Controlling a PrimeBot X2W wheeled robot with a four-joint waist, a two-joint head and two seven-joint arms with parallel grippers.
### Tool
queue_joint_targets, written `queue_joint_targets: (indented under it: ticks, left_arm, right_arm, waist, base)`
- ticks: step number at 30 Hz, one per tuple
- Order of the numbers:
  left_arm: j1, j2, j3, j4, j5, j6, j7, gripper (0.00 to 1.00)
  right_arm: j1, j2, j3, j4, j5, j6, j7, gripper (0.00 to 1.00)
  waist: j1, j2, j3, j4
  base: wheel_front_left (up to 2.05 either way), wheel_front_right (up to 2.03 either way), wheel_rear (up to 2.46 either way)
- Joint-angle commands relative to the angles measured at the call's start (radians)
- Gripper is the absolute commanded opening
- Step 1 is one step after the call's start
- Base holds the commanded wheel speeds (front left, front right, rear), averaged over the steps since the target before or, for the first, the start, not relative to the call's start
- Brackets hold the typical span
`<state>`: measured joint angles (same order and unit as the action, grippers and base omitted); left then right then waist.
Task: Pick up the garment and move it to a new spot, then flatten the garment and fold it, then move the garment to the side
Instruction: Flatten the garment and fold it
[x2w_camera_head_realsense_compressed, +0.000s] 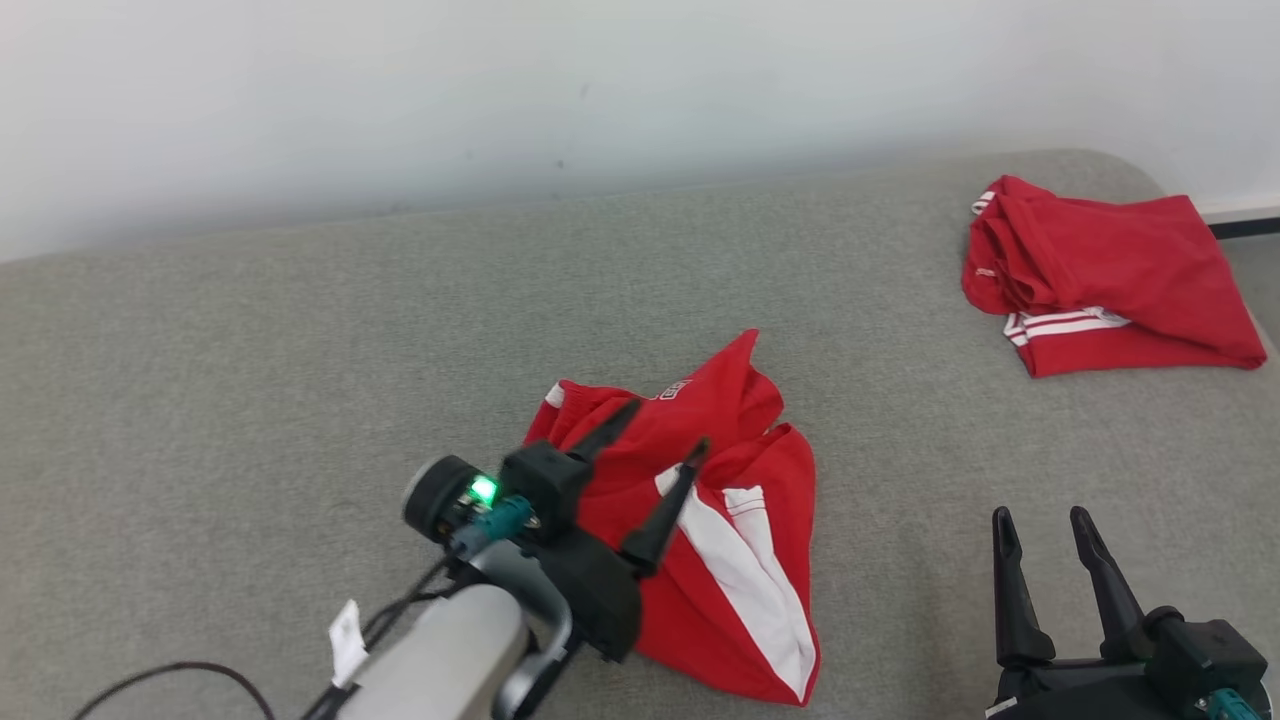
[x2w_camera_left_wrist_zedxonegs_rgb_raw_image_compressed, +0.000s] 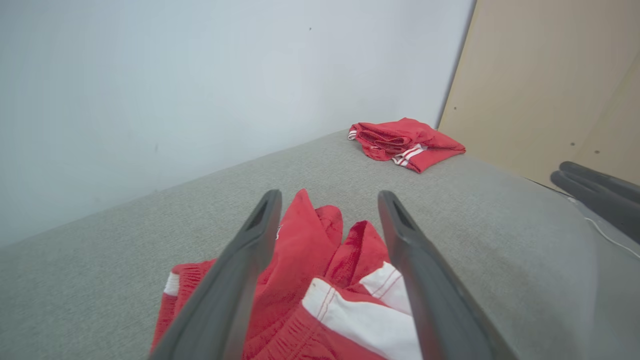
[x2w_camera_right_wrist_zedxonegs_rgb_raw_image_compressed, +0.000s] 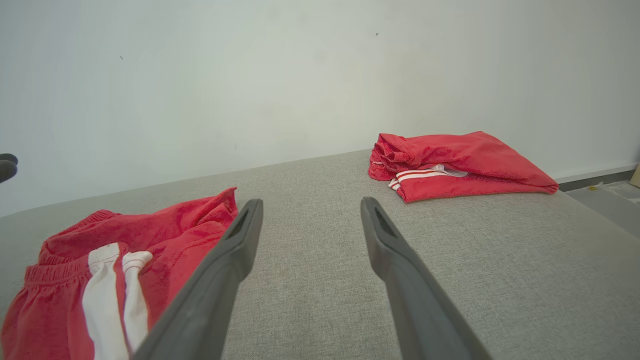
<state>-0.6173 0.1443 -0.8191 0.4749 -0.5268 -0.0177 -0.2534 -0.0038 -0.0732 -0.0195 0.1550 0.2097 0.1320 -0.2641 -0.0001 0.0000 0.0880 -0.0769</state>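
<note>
Garment (x2w_camera_head_realsense_compressed: 770, 470): red with white stripes, lying in a crumpled heap on the grey padded surface (x2w_camera_head_realsense_compressed: 300, 350), near the middle and on the side closer to me.
Left claw (x2w_camera_head_realsense_compressed: 668, 428): spread wide over the heap, grasping nothing; one finger on each side of a raised fold.
Right claw (x2w_camera_head_realsense_compressed: 1040, 518): also spread, empty, over bare surface to the right of the heap and apart from it.
Risk, layers: the cloth is bunched, so I judge a pinch here could take several layers at once and it would not spread flat.
Risk, snag: a fingertip could catch inside a fold and drag the heap instead of lifting it.
Risk, wrong piece: a second red garment (x2w_camera_head_realsense_compressed: 1100, 270) lies folded far to the right by the wall (x2w_camera_head_realsense_compressed: 600, 80); reaching there would disturb it.
Risk, cable: a dark cable (x2w_camera_head_realsense_compressed: 180, 675) loops beside my left forearm and might tug during a wide sweep.
Hidden: my left claw and forearm cover the heap's near-left part in the head view.
Unclear: whether my left fingertips touch the cloth I cannot tell, nor which hem is which.
Cut off: the right claw's base runs out of the head view's bottom edge.
</note>
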Motion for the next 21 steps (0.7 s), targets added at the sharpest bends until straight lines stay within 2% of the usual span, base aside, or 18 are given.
queue_joint_targets:
  ticks: [1, 7, 16, 17, 18, 19, 21]
  left_arm:
    - [-0.017, 0.014, 0.008, 0.018, 0.002, -0.004, 0.005, 1.0]
    - [-0.049, 0.039, -0.006, 0.114, -0.008, -0.042, 0.047, 1.0]
    - [-0.058, 0.017, -0.047, 0.251, -0.041, -0.086, 0.084, 1.0]
    - [-0.062, 0.011, -0.05, 0.261, -0.044, -0.089, 0.082, 0.85]
    - [-0.065, 0.004, -0.056, 0.266, -0.049, -0.095, 0.078, 0.13]
    - [-0.066, -0.001, -0.06, 0.271, -0.053, -0.095, 0.074, 0.0]
    - [-0.073, -0.004, -0.067, 0.278, -0.05, -0.1, 0.059, 0.0]
  right_arm:
    - [-0.004, 0.0, -0.003, 0.0, 0.006, -0.002, 0.0, 1.0]
    - [-0.014, 0.005, -0.008, -0.001, 0.011, -0.002, 0.0, 1.0]
    - [-0.026, 0.009, -0.017, 0.001, 0.008, -0.002, 0.0, 1.0]
    - [-0.026, 0.01, -0.017, 0.001, 0.007, -0.002, 0.0, 1.0]
    - [-0.026, 0.01, -0.018, 0.0, 0.006, -0.002, 0.0, 1.0]
    - [-0.025, 0.01, -0.019, -0.001, 0.005, -0.002, 0.0, 1.0]
    - [-0.021, 0.01, -0.026, -0.003, 0.004, -0.002, 0.0, 1.0]
  waist:
    - [0.0001, 0.0, 0.01, -0.018]
    - [0.0001, 0.0, 0.045, -0.066]
    - [0.0001, 0.0, 0.063, -0.104]
    - [0.0001, 0.0, 0.062, -0.106]
    - [0.0001, 0.0, 0.061, -0.107]
    - [0.0001, 0.0, 0.06, -0.107]
    - [0.0001, 0.0, 0.056, -0.104]
  base:
    - [0.0, 0.0, 0.0]
    - [0.0, 0.0, 0.0]
    - [0.0, 0.0, 0.0]
    - [0.0, 0.0, 0.0]
    - [0.0, 0.0, 0.0]
    - [0.0, 0.0, 0.0]
    - [0.0, 0.0, 0.0]
